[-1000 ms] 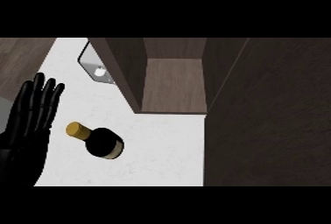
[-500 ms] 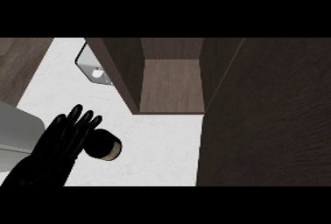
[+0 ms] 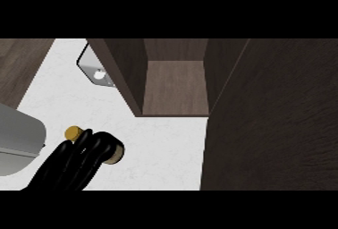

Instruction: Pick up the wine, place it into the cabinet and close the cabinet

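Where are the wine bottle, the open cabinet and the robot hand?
Wine bottle (image 3: 73, 132), head view, on its gold cap.
Cabinet (image 3: 175, 89), head view, on its inner shelf floor.
Left robot hand (image 3: 79, 156), head view, on fingers curled over the bottle.

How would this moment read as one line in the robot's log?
step: grasp | left hand: curled over wine bottle on counter | right hand: unseen | cabinet: open

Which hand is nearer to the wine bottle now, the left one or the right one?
Left. The left hand is curled over the wine bottle on the counter. The right hand does not show in the head view.
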